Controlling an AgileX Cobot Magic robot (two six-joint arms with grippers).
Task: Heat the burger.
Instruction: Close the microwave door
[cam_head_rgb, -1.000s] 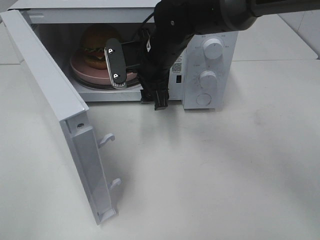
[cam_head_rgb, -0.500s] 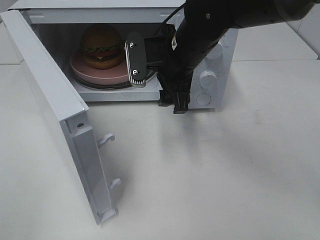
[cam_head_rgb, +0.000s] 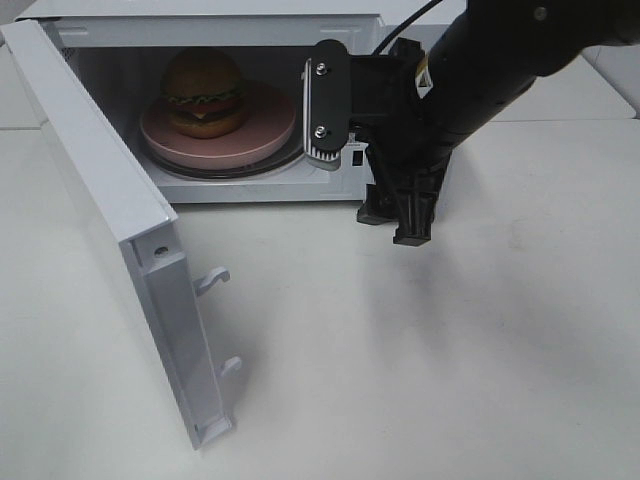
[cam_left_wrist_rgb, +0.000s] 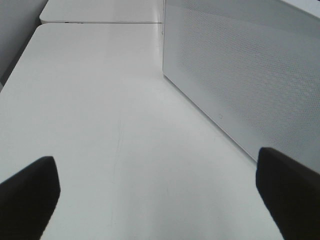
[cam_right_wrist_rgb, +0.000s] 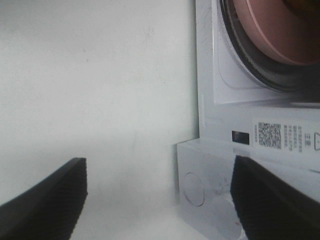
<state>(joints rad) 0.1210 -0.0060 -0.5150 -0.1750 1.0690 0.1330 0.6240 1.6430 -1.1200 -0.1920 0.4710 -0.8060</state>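
Your right gripper (cam_right_wrist_rgb: 158, 186) has backed out of the microwave (cam_head_rgb: 260, 190), jaws wide and empty. Burger (cam_head_rgb: 204, 90) sits on the plate (cam_head_rgb: 270, 125) inside, clear of those jaws. Left gripper (cam_left_wrist_rgb: 160, 192) is wide too. Door (cam_head_rgb: 100, 190) is open, so shutting it looks next.

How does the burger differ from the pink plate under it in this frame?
The burger is tall, domed and layered brown, green and red; the pink plate is flat, round and one plain colour. In the high view the burger covers only the left part of the pink plate, which spreads much wider. Both sit inside the open microwave.
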